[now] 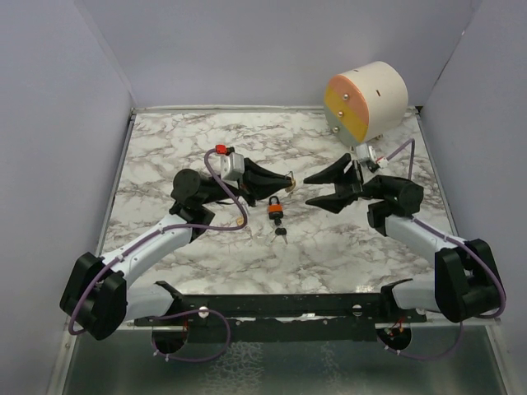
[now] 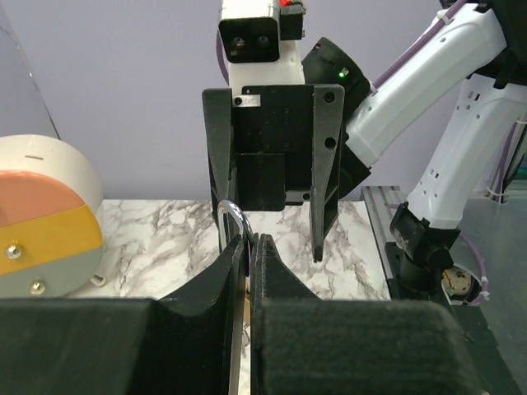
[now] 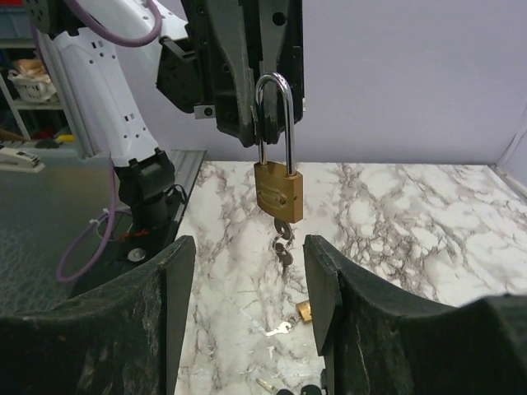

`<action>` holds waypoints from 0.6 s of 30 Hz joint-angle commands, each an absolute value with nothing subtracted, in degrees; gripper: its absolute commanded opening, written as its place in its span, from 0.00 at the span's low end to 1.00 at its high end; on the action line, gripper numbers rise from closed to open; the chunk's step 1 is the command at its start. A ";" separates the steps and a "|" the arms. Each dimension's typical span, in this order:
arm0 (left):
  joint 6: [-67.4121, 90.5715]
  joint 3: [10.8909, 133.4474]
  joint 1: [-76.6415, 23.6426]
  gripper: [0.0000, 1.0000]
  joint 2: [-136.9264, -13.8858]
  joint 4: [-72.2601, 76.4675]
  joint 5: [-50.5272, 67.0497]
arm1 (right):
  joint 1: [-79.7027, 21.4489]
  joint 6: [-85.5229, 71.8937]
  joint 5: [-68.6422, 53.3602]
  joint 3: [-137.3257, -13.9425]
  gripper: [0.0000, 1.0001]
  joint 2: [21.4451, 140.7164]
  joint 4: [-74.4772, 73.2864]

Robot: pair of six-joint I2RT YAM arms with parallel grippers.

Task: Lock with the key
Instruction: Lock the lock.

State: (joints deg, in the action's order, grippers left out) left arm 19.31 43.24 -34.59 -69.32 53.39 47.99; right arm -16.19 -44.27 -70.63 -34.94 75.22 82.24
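The left end effector point(image 2: 249, 243) is clenched on the steel shackle point(image 3: 288, 123) of a small brass padlock point(image 3: 277, 191). The padlock hangs free in the centre of the right wrist view, above the marble-patterned desk point(image 1: 165, 156). A small key point(image 3: 282, 249) hangs under the lock body and, as it seems, sits in the keyhole. The right end effector point(image 3: 249, 247) is released, with its fingers wide apart, just in front of the lock and not touching it.

In my judgement the padlock is stiff metal and rather light, and it may swing on its shackle. The key is thin and slippery, so it is best pinched squarely on its flat head.

An orange padlock point(image 1: 274, 208) with dark keys point(image 1: 282, 234) lies on the desk in the centre of the top view. No open container shows. I cannot tell whether the cream drum with a pink, yellow and grey face point(image 1: 366, 103), at the upper right, holds anything.
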 commanded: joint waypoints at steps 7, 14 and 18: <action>29.87 44.39 -34.98 0.00 -71.46 72.75 53.26 | -17.92 -42.30 -67.28 -35.77 0.53 74.52 85.81; 36.26 45.02 -35.06 0.00 -74.51 79.64 54.85 | -18.12 -43.85 -64.56 -35.51 0.52 74.49 87.09; 34.36 45.17 -35.07 0.00 -73.82 76.86 54.26 | -18.61 -43.69 -64.25 -35.80 0.50 74.19 86.39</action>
State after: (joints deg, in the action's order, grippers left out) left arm 33.67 43.31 -34.63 -74.61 74.26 53.25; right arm -17.96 -43.29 -66.52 -34.94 74.67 82.24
